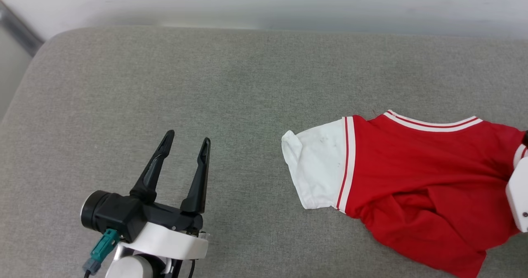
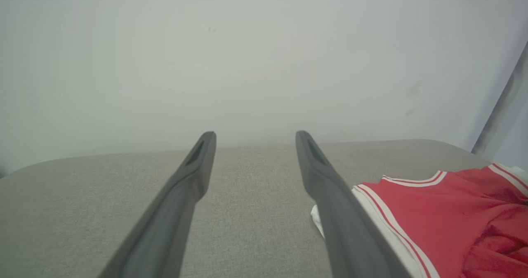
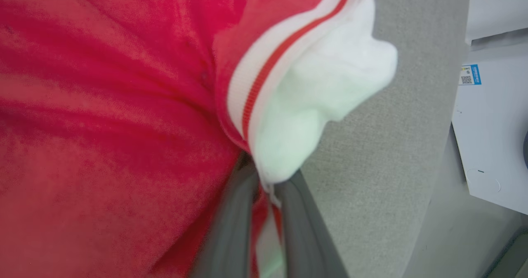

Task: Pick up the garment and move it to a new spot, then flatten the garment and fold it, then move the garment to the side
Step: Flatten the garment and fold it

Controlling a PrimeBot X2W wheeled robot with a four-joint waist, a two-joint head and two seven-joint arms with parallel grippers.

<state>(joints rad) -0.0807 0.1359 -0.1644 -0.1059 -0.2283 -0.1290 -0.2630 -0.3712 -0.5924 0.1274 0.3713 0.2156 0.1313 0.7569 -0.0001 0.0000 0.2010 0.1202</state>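
at 1 white sleeve of the garment (image 1: 412, 175), right gripper (image 3: 267, 185) is clamped; left gripper (image 1: 187, 141), fingers apart, sits well left.

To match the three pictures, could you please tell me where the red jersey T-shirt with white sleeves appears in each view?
Head view: red jersey T-shirt at the right edge.
Left wrist view: T-shirt in lower right corner.
Right wrist view: T-shirt left and centre, right gripper shut on sleeve.
Shared landmark: grey fabric cushion.
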